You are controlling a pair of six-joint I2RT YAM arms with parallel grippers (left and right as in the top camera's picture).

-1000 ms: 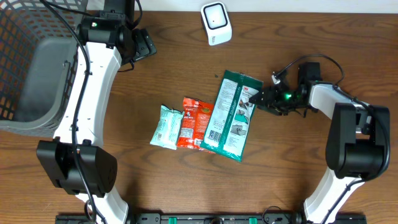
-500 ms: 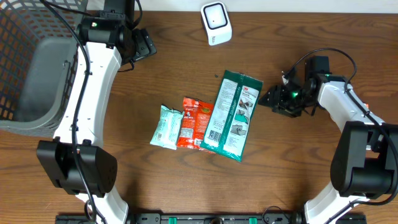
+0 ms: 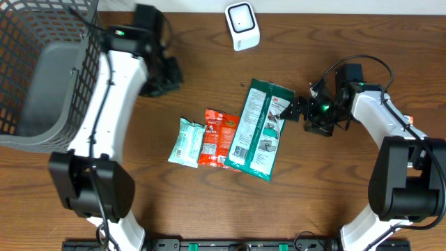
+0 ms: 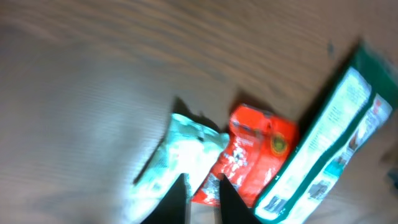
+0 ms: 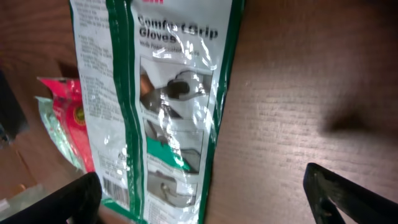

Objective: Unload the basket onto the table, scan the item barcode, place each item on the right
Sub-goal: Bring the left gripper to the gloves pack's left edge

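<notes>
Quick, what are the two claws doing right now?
Left gripper: nearly shut, holding nothing.
Right gripper: wide open, empty, facing the glove packet.

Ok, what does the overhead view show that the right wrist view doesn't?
Only overhead: the wire basket and the white scanner. Only right wrist: readable "Comfort Grip Gloves" print on the green package. Both: that package, the red packet, the pale green packet and the wooden table.
</notes>
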